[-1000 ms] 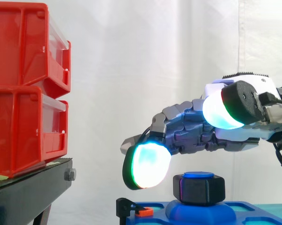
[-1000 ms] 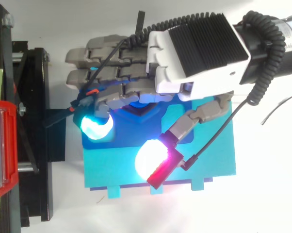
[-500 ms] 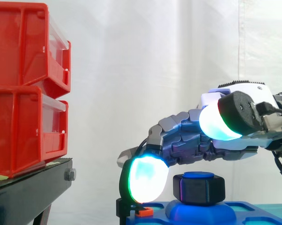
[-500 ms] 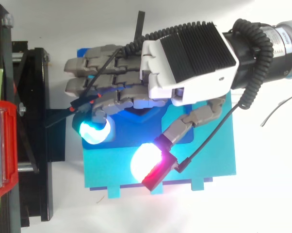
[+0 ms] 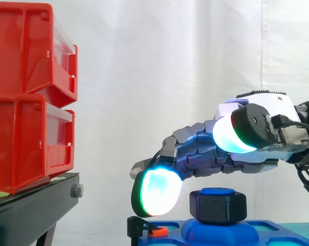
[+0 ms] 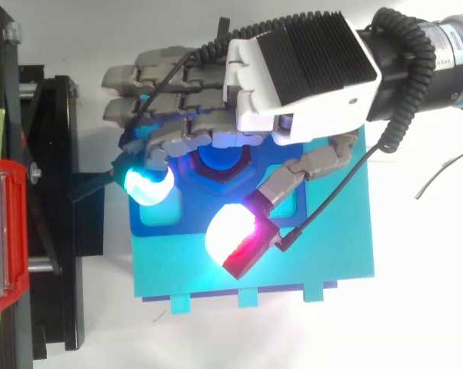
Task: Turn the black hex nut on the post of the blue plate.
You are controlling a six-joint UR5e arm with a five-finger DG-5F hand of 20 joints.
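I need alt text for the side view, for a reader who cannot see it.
The robot hand hovers open just above the black hex nut on the blue plate, not touching it. At left, two stacked red plastic bins sit on a black stand.

Black nut (image 5: 217, 206); blue plate (image 6: 335, 254)

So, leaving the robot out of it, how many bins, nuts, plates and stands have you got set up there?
Bins: 2, an upper bin stacked on a lower bin, both red
Nut: 1, the black nut
Plate: 1, the blue plate under the nut
Stand: 1, the black stand holding the bins
Total: 5
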